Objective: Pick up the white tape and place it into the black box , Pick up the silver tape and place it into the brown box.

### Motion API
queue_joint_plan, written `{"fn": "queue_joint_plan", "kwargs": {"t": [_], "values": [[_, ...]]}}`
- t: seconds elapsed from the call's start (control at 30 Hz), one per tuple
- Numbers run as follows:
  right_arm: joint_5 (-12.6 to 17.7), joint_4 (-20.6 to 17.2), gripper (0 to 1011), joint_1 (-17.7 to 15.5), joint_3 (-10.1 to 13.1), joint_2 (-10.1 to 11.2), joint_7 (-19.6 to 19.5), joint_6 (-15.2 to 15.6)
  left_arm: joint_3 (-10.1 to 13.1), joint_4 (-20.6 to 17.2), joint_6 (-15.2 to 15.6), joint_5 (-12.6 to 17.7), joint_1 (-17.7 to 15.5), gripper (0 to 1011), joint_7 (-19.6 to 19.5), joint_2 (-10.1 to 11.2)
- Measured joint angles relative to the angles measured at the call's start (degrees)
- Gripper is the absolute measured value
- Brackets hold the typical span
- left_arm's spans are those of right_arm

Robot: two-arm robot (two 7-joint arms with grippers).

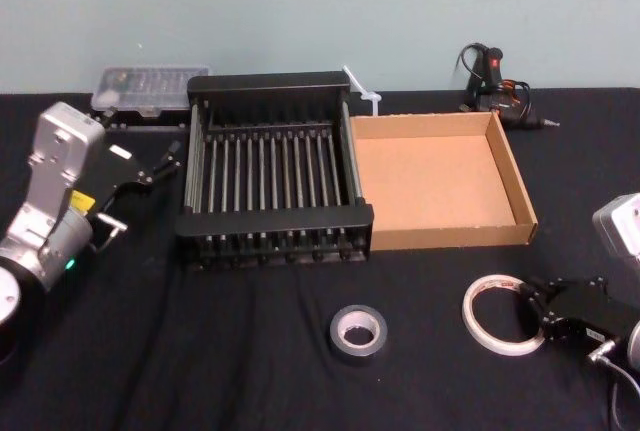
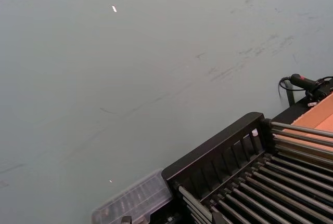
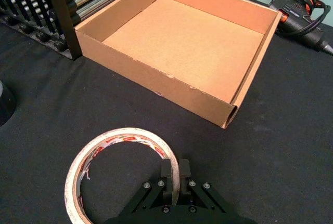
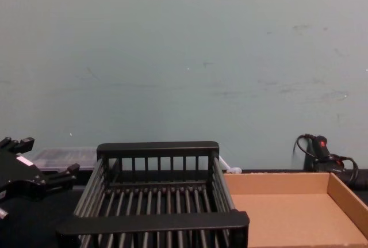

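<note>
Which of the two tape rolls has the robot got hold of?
The white tape, the thin wide ring with reddish marks inside. The right gripper pinches its rim. The smaller silver tape lies alone, nearer the black box.

Matt black cloth over the table. Plain brown cardboard, dull and faintly fibrous, for the brown box at upper centre. Black plastic rims and smooth semi-gloss bars on the black box. Glossy white film on the white tape; dull grey sheen on the silver tape.
</note>
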Motion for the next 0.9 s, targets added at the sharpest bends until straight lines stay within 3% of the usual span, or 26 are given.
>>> {"fn": "queue_joint_plan", "kwargs": {"t": [0.5,0.9], "values": [[-1.0,-0.5,90,-0.3,0.2,0.0,0.2,-0.4,0.0,0.0,0.0,0.0,0.0,1001,0.0,0.0],[-0.3,-4.2,90,-1.0,3.1,-1.0,1.7,-1.6,0.0,0.0,0.0,0.0,0.0,1001,0.0,0.0]]}}
